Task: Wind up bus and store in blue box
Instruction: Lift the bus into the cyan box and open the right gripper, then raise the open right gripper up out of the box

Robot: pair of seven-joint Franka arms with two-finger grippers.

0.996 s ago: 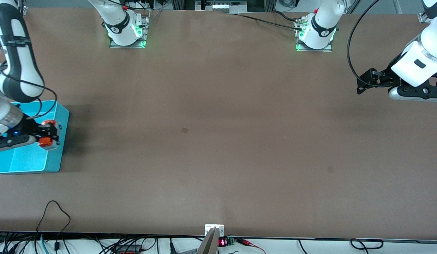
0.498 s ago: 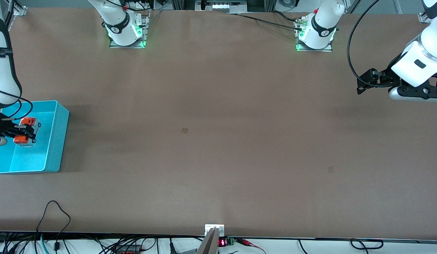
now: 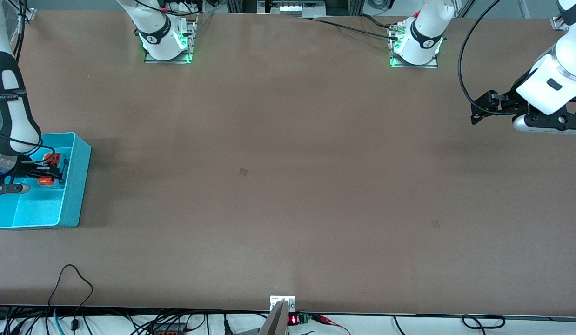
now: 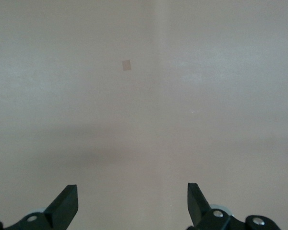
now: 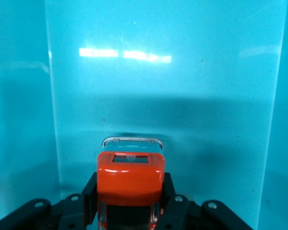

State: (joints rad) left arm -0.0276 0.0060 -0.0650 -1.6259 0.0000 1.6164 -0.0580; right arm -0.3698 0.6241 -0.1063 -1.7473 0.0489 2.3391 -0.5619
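My right claw (image 3: 48, 173), pinching the small orange toy bus (image 5: 129, 184), has moved lower inside the light-blue plastic box (image 3: 78, 186); release comes next. My left claw (image 4: 132, 203) waits, spread.

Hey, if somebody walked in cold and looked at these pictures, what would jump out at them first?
Probably the blue box at the right arm's end of the table, with the right gripper inside it, shut on the orange bus. The wrist view shows the bus pinched between the fingers, low over the box floor. The left gripper waits open over bare table at the left arm's end.
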